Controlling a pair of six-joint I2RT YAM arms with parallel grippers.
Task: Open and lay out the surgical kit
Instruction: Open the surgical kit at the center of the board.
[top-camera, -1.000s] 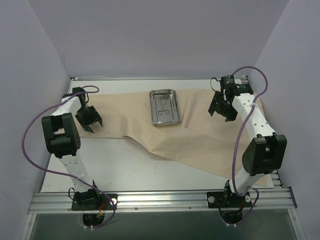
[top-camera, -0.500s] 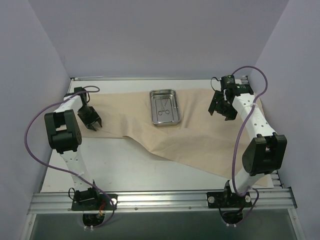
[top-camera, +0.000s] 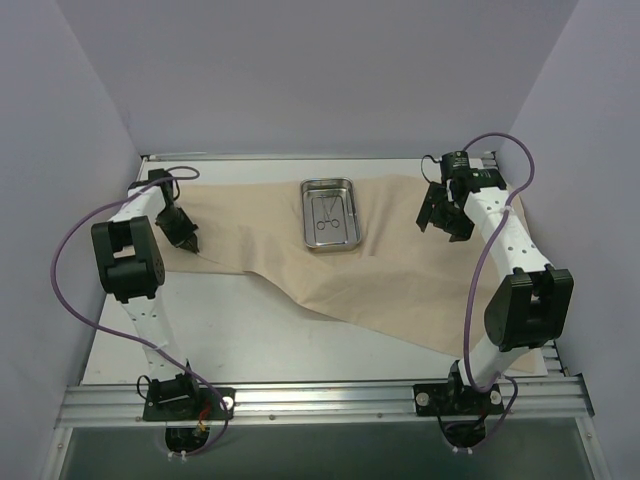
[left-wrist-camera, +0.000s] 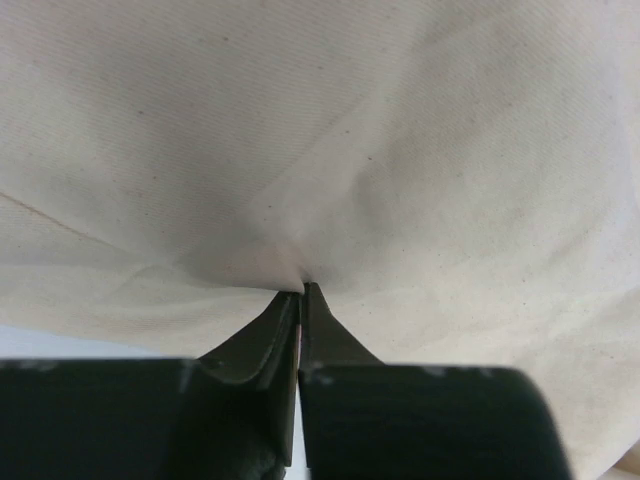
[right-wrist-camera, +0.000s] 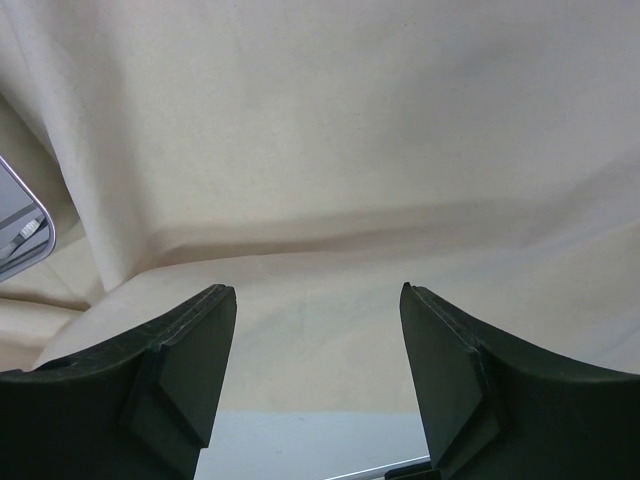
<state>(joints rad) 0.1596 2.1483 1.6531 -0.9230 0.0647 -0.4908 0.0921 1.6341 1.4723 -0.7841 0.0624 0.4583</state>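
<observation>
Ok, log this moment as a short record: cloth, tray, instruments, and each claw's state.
cloth: large beige cloth wrap, spread open, near edge rumpled
tray: shiny rectangular steel tray, resting on the cloth, far centre
instruments: two thin metal scissor-like instruments, lying inside the tray
left claw: shut, pinching a pucker of the cloth near its left edge
right claw: open, over the cloth's right part, holding nothing
</observation>
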